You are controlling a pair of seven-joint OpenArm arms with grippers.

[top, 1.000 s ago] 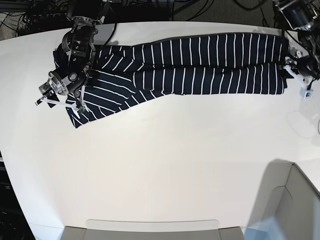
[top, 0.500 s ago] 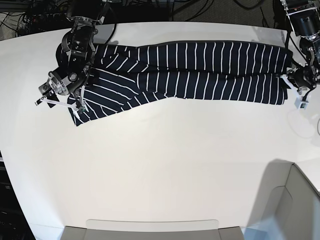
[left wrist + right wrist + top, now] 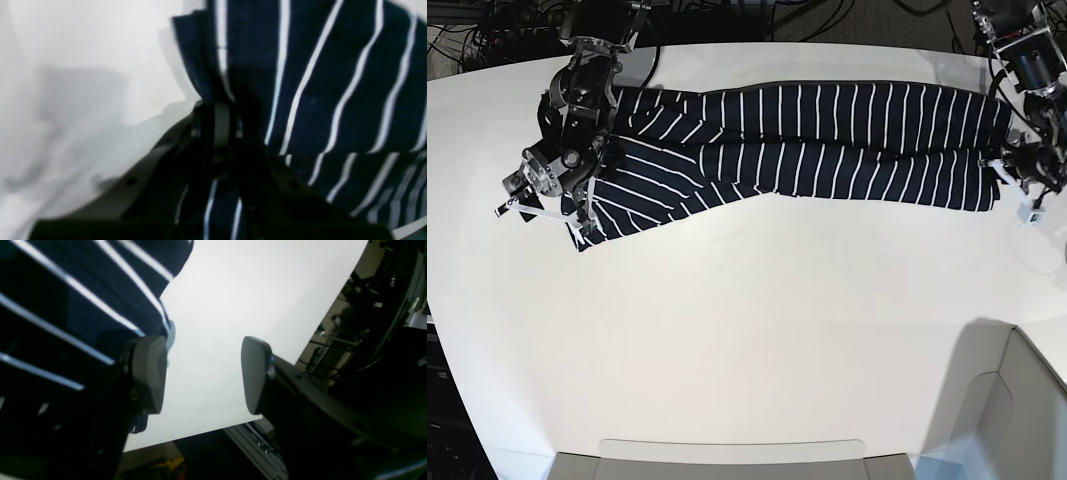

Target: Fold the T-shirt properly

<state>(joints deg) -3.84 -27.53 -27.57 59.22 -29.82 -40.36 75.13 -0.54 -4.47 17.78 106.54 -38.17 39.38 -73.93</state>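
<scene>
Left wrist: my left gripper (image 3: 218, 123) pinches T-shirt (image 3: 333, 83) hem at 12 o'clock; right wrist: my right gripper (image 3: 203, 373) gapes wide, shirt at its 9 o'clock pad.

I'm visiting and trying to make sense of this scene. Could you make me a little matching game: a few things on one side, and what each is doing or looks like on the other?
Things:
1. left hand
2. right hand
3. T-shirt
4. table

Descriptions:
A. plain white, bearing everything
B. open, one finger beside the striped cloth
C. dark navy with thin white stripes, stretched long between the two arms
D. shut, pinching an edge of the cloth

Pairs: 1-D, 2-B, 3-C, 4-A
</scene>
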